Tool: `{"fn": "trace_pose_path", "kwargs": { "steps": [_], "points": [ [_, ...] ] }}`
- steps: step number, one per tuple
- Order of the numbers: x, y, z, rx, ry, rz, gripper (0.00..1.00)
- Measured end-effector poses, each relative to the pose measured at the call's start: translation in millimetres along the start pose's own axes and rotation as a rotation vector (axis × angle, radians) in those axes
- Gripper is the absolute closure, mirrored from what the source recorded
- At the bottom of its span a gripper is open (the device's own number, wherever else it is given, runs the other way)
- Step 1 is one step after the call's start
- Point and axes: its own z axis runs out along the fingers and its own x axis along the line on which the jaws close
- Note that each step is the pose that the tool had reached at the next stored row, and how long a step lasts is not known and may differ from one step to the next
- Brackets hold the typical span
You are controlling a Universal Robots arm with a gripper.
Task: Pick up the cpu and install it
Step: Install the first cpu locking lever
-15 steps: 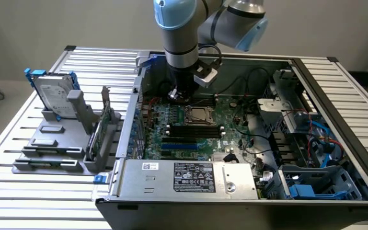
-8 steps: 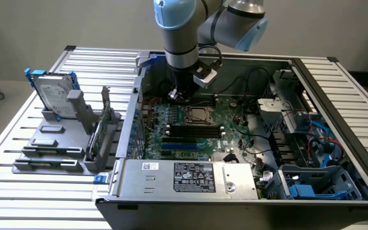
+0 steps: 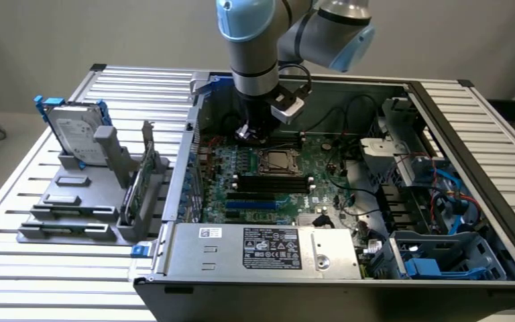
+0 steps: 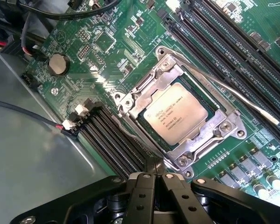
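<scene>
CPU sits flat in the metal-framed socket on the green motherboard, silver top up w/ printed text showing (socket lever lies alongside, angled across the RAM slots). Claw is clenched, fingertips together, holding nothing, just beside the socket's edge. In the exterior view the arm reaches into the open PC case on the slatted tabletop, hard drive standing well apart at the exterior view's left.

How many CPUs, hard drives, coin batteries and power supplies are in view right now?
cpu: 1, lying in the socket
hard drive: 1, upright on the rack outside the case
coin battery: 1, on the motherboard
power supply: 1, at the case's near edge
Total: 4
</scene>
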Motion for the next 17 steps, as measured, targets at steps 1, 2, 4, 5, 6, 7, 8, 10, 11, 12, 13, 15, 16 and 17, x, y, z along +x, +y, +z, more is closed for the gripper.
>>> {"fn": "trace_pose_path", "kwargs": {
  "steps": [1, 2, 4, 5, 6, 7, 8, 10, 11, 12, 13, 15, 16, 17],
  "points": [
    [0.3, 0.2, 0.2, -0.0013, -0.0007, 0.003, 0.89],
    [0.6, 0.3, 0.5, -0.0028, -0.0013, 0.006, 0.89],
    [1.2, 0.7, 1.1, -0.0057, -0.0027, 0.011, 0.89],
    [1.5, 0.9, 1.3, -0.0071, -0.0034, 0.014, 0.89],
    [2.0, 1.2, 1.6, -0.0084, -0.004, 0.017, 0.89],
    [2.3, 1.4, 1.8, -0.0097, -0.0046, 0.019, 0.89],
    [2.7, 1.7, 2.1, -0.0111, -0.0053, 0.022, 0.89],
    [3.5, 2.2, 2.5, -0.0139, -0.0067, 0.027, 0.89],
    [3.8, 2.4, 2.7, -0.0153, -0.0073, 0.03, 0.89],
    [4.1, 2.6, 2.9, -0.0167, -0.0081, 0.032, 0.89],
    [4.4, 2.9, 3.1, -0.018, -0.0087, 0.035, 0.89],
    [5.1, 3.3, 3.4, -0.0207, -0.0102, 0.04, 0.89],
    [5.4, 3.5, 3.6, -0.022, -0.0107, 0.043, 0.89],
    [5.8, 3.8, 3.8, -0.0232, -0.0112, 0.045, 0.89]
  ]
}}
